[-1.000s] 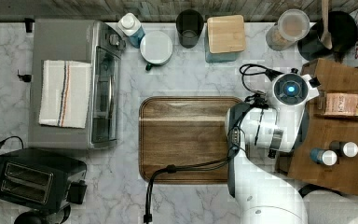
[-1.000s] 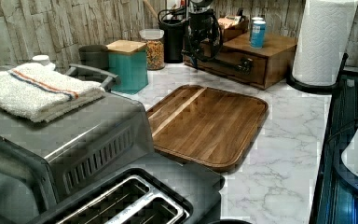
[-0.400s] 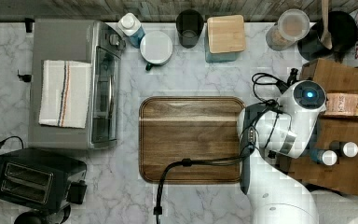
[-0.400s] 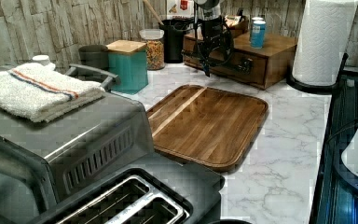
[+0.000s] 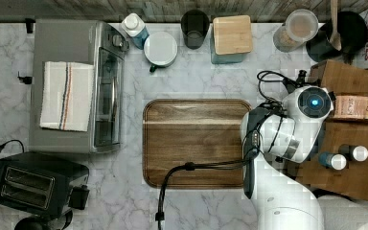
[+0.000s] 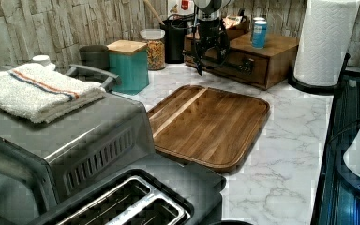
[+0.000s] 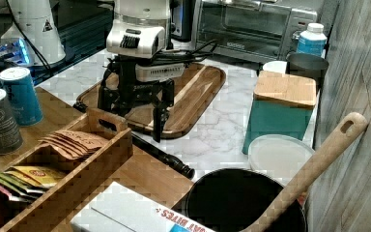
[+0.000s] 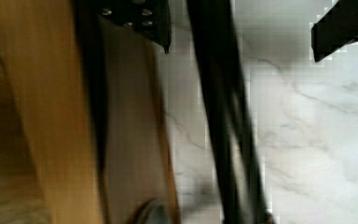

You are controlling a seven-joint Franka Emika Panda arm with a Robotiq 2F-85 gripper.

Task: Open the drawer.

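Jaws spread wide, straddling the black bar handle (image 8: 223,116) of the drawer (image 6: 229,63); gripper (image 7: 133,113) hangs beside the wooden tray (image 5: 194,143) on the marble bench (image 5: 196,81).

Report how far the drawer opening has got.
Done: the gripper is lined up at the drawer, fingers open on either side of the black bar handle. In hand: the approach. Left: shutting on the handle and pulling; the drawer front looks flush with its box, so it isn't open yet.
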